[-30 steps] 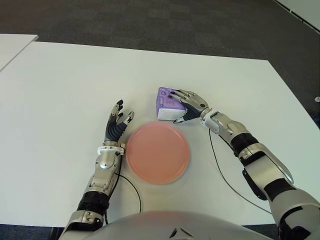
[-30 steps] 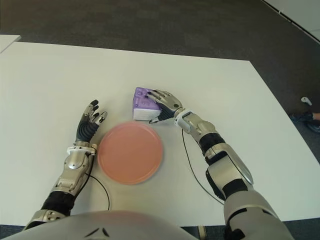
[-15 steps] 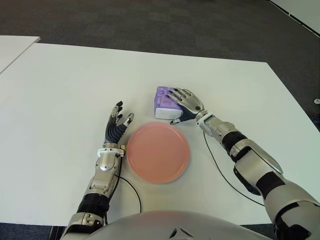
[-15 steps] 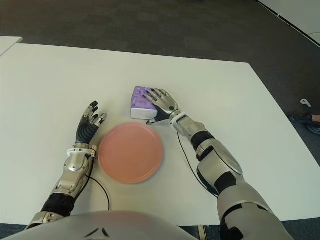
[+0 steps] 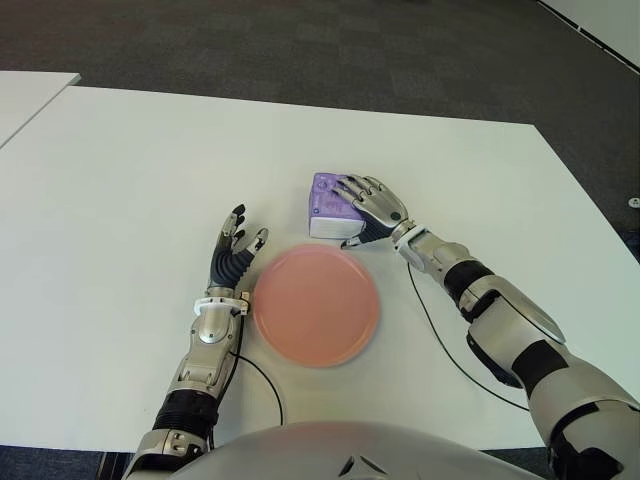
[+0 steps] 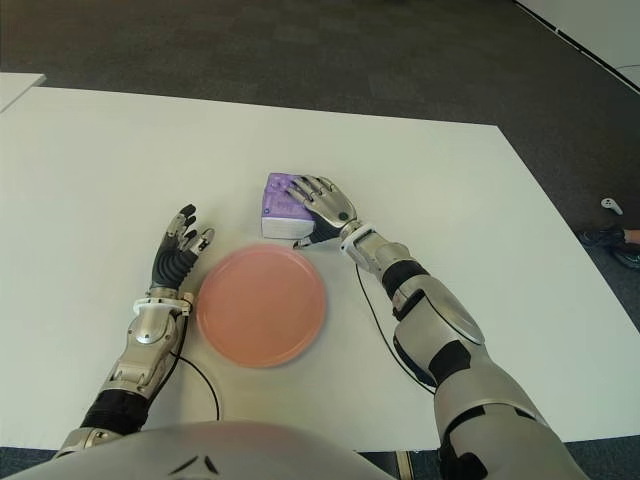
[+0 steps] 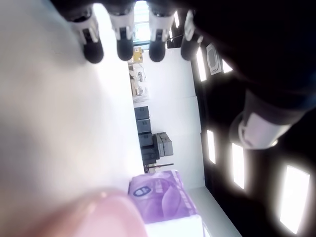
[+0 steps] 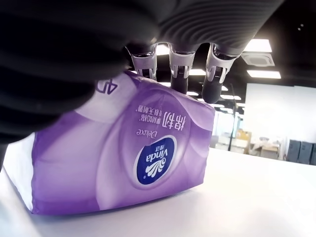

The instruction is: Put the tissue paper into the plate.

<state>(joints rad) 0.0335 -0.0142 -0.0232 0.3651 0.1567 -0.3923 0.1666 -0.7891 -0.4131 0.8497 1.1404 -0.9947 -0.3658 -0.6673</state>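
A white table is filling the eye views, with dark carpet beyond its far edge. A round pink plate is sitting near the robot's body, bare of any contents. Just beyond it, at about one o'clock from the plate's centre, a purple pack of tissue paper is lying on the table, close to the plate's rim but apart from it.

The right hand is reaching in from four o'clock and draping over the near-right side of the pack. Its fingers are curling over the pack's top, and the thumb is showing low at the side facing the plate. This looks like a top-and-side wrap, chosen so the soft pack can be squeezed and carried. In the right wrist view the pack's underside is meeting the table, so it does not appear lifted. Whether the grip is fully closed and firm is hard to judge.

The left hand is showing at nine o'clock of the plate, just beside its rim, fingers loosely spread and pointing away from the robot, holding nothing. It is keeping out of the path between pack and plate.

The short gap suggests that only a small lift and a carry toward seven o'clock will be needed.
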